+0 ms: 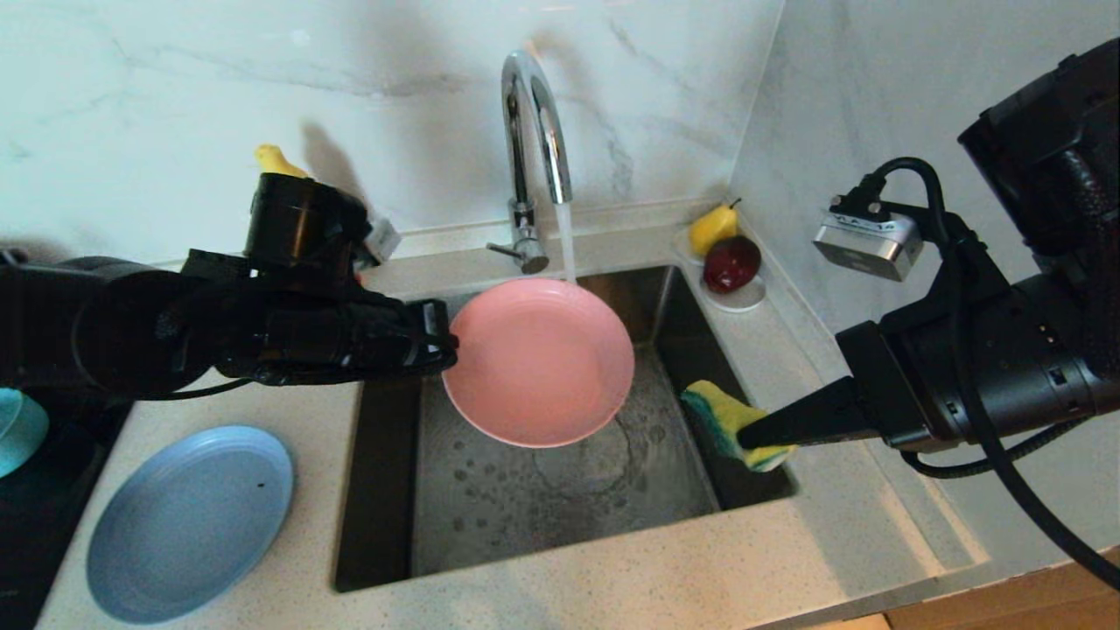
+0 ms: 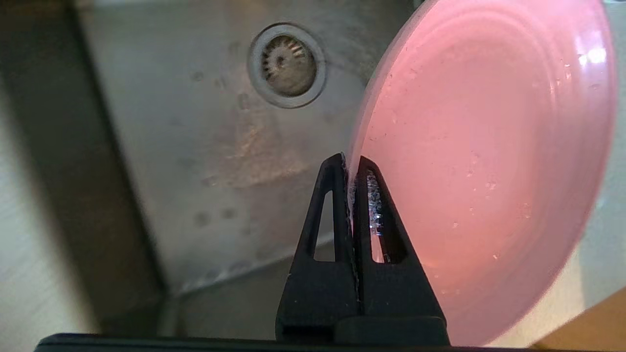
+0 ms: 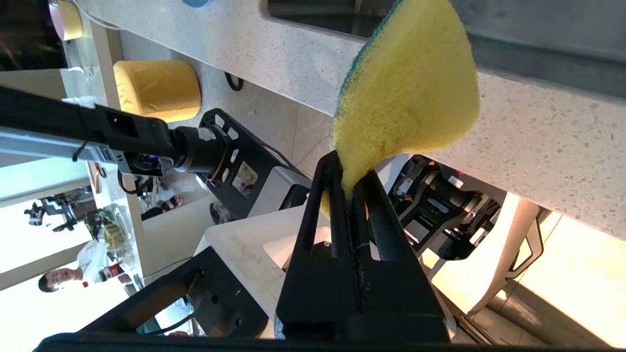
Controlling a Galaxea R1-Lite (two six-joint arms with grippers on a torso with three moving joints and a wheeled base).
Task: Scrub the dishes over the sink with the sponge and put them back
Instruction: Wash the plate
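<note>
**Pink plate under the tap, sponge waiting at the right**

Holding the pink plate (image 1: 538, 360) by its left rim over the sink (image 1: 560, 503), with the left gripper (image 1: 435, 337) pinching only a thin edge of plastic. Catching the stream from the tap (image 1: 535, 131) on the far rim. Pinching the sponge (image 1: 731, 424) by one end in the right gripper (image 1: 759, 440), out over the right side of the basin, apart from the plate. Lying on the near-left counter, the pale-blue plate (image 1: 190, 522); peeking in at the far-left edge, the teal bowl (image 1: 17, 427).

Risking, probably, a slip: gripping a wet, smooth rim so near its edge, with water weighing on the far side and the plate tilting. Pressing the sponge against it could be levering it out of the jaws and dropping it into the sink. Holding the sponge by one end could also be letting it fold or twist free during scrubbing.
</note>
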